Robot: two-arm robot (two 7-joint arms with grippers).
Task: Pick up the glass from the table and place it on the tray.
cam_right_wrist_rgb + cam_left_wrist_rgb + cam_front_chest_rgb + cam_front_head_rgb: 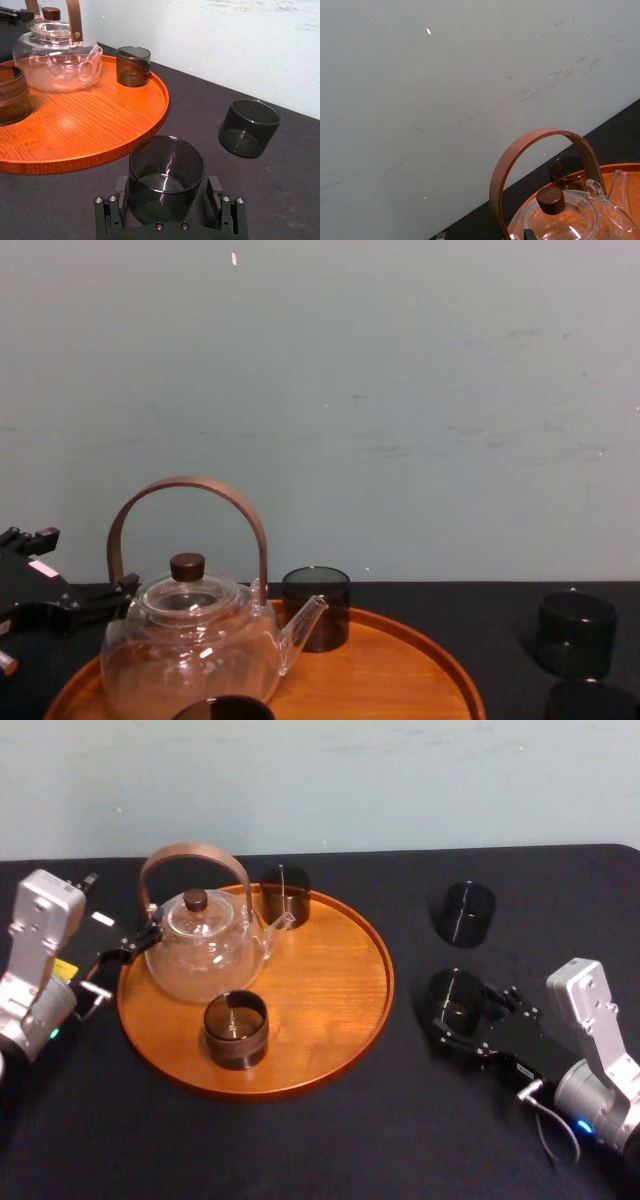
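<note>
In the head view's lower right, your right gripper (473,1014) straddles the smoky grey cylindrical glass (455,996), jaws spread for clamping, bound for the round orange-brown wooden tray (320,970); the left gripper (134,942) idles mid-left.

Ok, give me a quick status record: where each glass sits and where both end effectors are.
on tray: teapot, front glass, back glass
on table: near glass, far glass, both right of tray
right end effector: around near glass, which stands on the table
left end effector: at tray's left edge, beside teapot
placed: not yet
</note>
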